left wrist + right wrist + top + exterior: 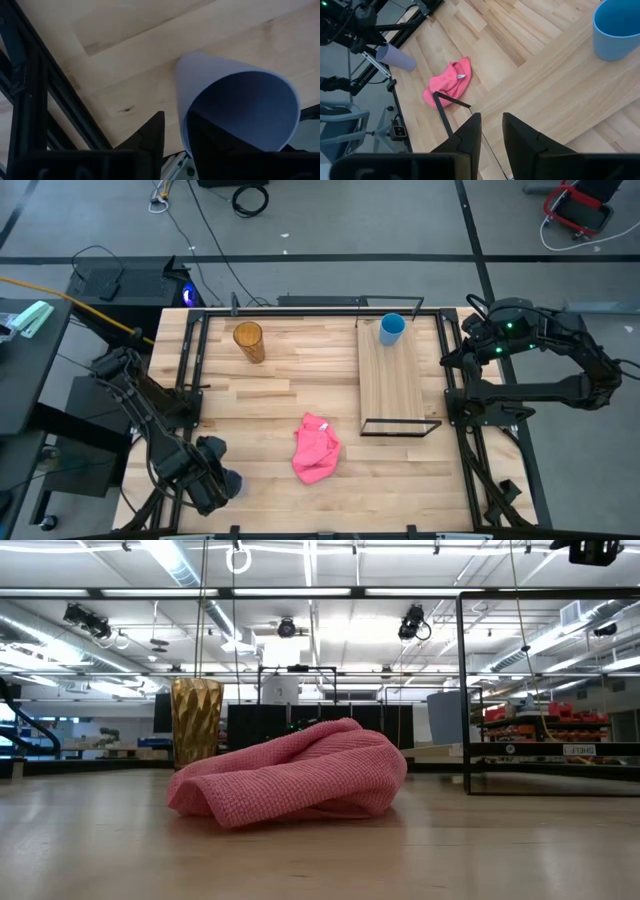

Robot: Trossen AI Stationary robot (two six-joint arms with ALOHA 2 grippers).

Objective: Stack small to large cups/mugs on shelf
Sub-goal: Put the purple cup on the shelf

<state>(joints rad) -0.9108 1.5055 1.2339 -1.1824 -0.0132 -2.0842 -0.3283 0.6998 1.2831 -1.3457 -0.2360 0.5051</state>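
About to pinch, left gripper (172, 125): wall of lavender cup (235, 100) between the part-open fingers, one finger outside, one inside the mouth; cup standing upright on the table, mouth up.
Left gripper, place: lower left of the high view, at the table (280, 390) corner, well apart from the shelf.
Right gripper (491, 125): fingers a narrow gap apart, nothing between them; waiting at the right edge of the high view, looking down on the shelf.
Blue cup (391, 328): upright, mouth up, on the far end of the shelf (392, 385), upper right of centre in the high view.
Amber cup (249, 341): upright on the table, upper left of centre, off the shelf.
Pink cloth (316, 448): crumpled on the table, lower centre, between the left gripper and the shelf.
Step in hand (judged): close on the lavender cup's wall to grasp it.
Stage (judged): early; one cup on the shelf, none nested.
Doing it well: lift high enough to pass over the cloth and the black frame; keep the cup mouth up; hold a firm pinch on the thin wall.
Placement: centre over the target cup or bare board, lower straight, release only once seated.
Risk: thin wall slipping or flexing in the pinch; knocking the blue cup on approach.
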